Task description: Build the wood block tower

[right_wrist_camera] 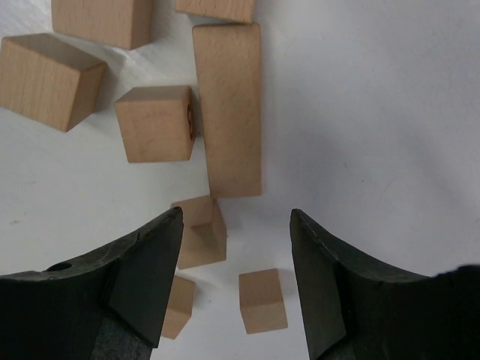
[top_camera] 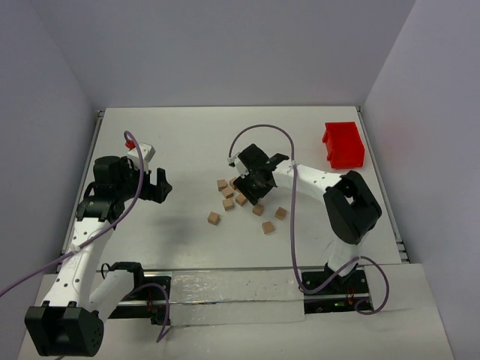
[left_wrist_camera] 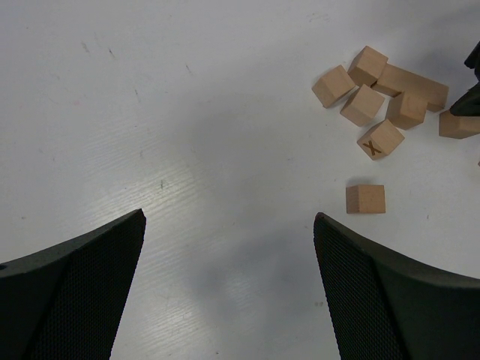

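Several tan wood blocks (top_camera: 229,193) lie loose in a cluster at the table's middle, with a few strays such as one block (top_camera: 214,218) nearer the front. No tower is in view. My right gripper (top_camera: 244,187) hangs low over the cluster's right side. In the right wrist view it (right_wrist_camera: 236,217) is open, its jaws apart with nothing held. A long tan piece (right_wrist_camera: 227,109) lies just ahead of it, one cube (right_wrist_camera: 262,300) on the table between the fingers, and another cube (right_wrist_camera: 201,231) by the left finger. My left gripper (left_wrist_camera: 229,225) is wide open over bare table, left of the blocks (left_wrist_camera: 365,199).
A red plastic bin (top_camera: 345,144) stands at the back right, near the table's right edge. One block is marked with an X (left_wrist_camera: 381,139). The tip of the right gripper (left_wrist_camera: 469,101) shows at the edge of the left wrist view. White walls surround the table.
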### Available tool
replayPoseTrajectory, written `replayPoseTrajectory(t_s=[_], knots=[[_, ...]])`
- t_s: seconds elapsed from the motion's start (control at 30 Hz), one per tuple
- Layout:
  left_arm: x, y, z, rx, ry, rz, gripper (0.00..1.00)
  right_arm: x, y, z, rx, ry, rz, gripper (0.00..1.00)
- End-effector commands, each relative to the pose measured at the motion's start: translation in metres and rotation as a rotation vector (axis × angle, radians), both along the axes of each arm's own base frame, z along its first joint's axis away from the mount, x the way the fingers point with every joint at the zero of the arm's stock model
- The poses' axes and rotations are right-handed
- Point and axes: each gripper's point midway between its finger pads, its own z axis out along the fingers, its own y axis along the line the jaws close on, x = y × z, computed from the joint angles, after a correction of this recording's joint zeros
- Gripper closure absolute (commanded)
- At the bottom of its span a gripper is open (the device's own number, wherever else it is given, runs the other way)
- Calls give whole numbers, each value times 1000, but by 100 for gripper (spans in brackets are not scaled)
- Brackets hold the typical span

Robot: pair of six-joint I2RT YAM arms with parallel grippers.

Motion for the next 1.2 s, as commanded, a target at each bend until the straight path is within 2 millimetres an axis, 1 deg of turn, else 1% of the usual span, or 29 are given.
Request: replayPoseTrajectory(t_s=[0.0, 0.23, 0.37, 0.4, 0.43, 0.47, 0.6, 0.67, 0.73, 0.77, 0.83, 0.9, 0.97, 1.07, 1.13, 1.17], knots=[[1, -2, 11, -16, -34, -10, 1, 26, 15, 6, 9, -74, 2, 34], [1, -2, 11, -16, -32, -12, 1, 35, 24, -8, -1, -60, 31, 36], [1, -2, 9, -13, -27, -13, 1, 35, 26, -15, -5, -38, 44, 38], [1, -2, 10, -14, -28, -12, 1, 34, 26, -17, -8, -35, 47, 43], [1, -2, 10, -14, -28, -13, 1, 34, 26, -18, -8, -34, 48, 44], [1, -2, 10, -15, -29, -15, 1, 32, 25, -20, -11, -28, 51, 51], [2, -2, 10, -14, -30, -12, 1, 23, 17, -27, -29, -10, 68, 71], [2, -2, 10, -14, -30, -13, 1, 19, 12, -26, -36, -11, 80, 83], [1, -2, 10, -15, -29, -14, 1, 16, 3, -22, -39, -11, 80, 100], [1, -2, 10, -15, -29, -15, 1, 17, 0, -20, -28, 1, 72, 100], [1, -3, 10, -15, -31, -15, 1, 25, -10, -11, -9, 0, 44, 100], [1, -3, 12, -17, -35, -17, 1, 38, -23, -1, 9, 0, 3, 100], [0, -3, 11, -17, -32, -17, 1, 48, -32, 3, 17, 5, -22, 100], [1, -4, 11, -19, -34, -20, 1, 70, -44, 7, 22, -4, -72, 100], [1, -4, 11, -20, -30, -21, 1, 86, -43, 9, 30, -11, -96, 100], [1, -4, 10, -20, -29, -21, 1, 97, -39, 15, 40, -26, -102, 100]])
